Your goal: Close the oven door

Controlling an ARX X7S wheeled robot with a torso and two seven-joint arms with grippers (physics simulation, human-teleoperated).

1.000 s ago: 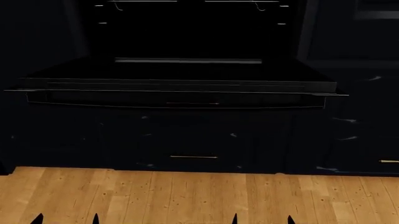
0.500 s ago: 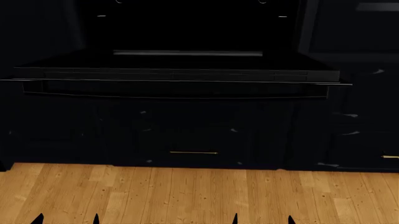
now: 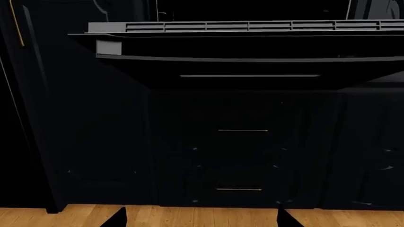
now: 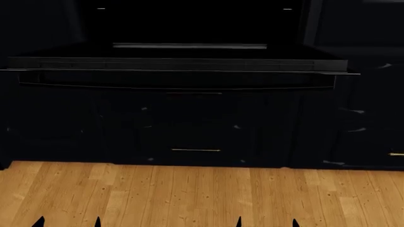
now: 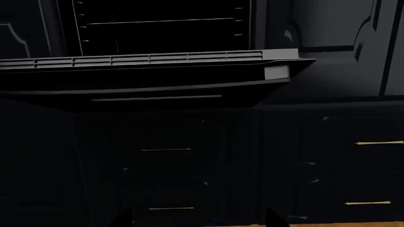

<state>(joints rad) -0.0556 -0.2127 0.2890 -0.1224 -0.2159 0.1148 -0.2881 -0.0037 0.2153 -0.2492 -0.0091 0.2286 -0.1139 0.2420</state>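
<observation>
Oven door (image 4: pixel 177 64) hanging open, flat; no writing legible; both pincers' tips spread, empty.

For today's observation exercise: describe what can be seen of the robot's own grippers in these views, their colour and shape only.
Only the fingertips show. In the head view, the left gripper and right gripper each appear as two small black pointed tips at the frame's lower edge, over the wood floor. Each wrist view shows the same dark, tapered tips. No arms, cables or markings are visible.
</observation>
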